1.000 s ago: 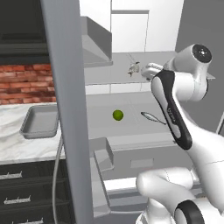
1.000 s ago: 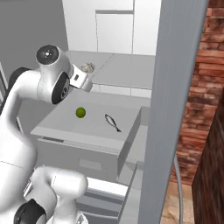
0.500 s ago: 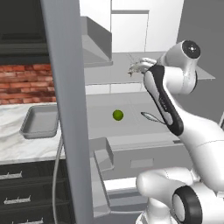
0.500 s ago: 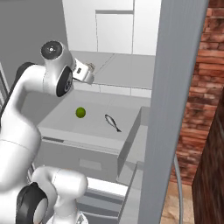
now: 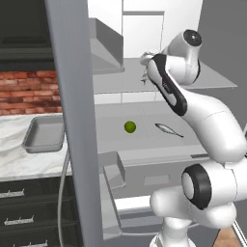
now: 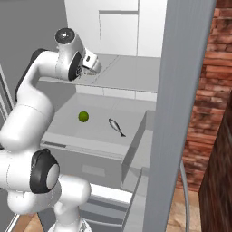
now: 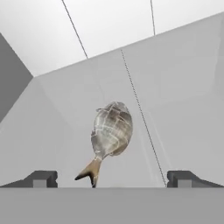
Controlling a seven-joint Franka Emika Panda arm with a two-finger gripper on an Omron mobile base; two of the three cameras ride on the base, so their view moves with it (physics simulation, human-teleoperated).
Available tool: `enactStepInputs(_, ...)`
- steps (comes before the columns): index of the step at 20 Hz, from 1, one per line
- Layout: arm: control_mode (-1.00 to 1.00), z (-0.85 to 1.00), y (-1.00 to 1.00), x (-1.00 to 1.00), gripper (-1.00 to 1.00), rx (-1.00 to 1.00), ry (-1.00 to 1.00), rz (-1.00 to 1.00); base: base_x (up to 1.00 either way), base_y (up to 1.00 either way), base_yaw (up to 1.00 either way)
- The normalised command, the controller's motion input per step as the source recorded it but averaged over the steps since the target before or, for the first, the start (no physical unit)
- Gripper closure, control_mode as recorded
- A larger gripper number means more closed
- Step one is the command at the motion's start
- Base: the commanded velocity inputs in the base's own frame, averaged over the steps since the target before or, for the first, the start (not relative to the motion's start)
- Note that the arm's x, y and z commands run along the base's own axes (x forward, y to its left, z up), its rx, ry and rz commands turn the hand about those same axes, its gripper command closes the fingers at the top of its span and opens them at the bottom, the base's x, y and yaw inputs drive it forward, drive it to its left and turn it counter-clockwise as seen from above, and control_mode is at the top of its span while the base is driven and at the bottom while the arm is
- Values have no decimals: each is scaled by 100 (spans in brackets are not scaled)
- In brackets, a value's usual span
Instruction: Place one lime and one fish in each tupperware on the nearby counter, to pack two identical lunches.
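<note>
The jaws stand spread wide with nothing between them, and the gripper (image 7: 112,178) is lined up on a silvery fish (image 7: 111,131) lying on the upper fridge shelf (image 7: 175,87), its tail pointing back toward the fingertips (image 7: 41,178). In the last second the arm has swung up and in — the hand (image 6: 90,63) now reaches over that shelf instead of hanging back from it. So the approach is on, but no grasp has been made.

One shelf down, a lime (image 5: 130,127) and a second, slimmer fish (image 5: 169,130) lie near each other, not touching. Out left, past the open fridge door (image 5: 72,120), one tupperware (image 5: 44,134) sits on the marble counter (image 5: 14,164), looking empty — my read is that packing has barely begun.
</note>
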Motion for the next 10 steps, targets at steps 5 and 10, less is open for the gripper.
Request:
enactStepInputs(5, -100, -41, 13, 41, -100, -3, 8, 5, 0, 0, 0)
enactStepInputs(10, -100, -32, 5, 55, -100, -5, 2, 3, 0, 0, 0)
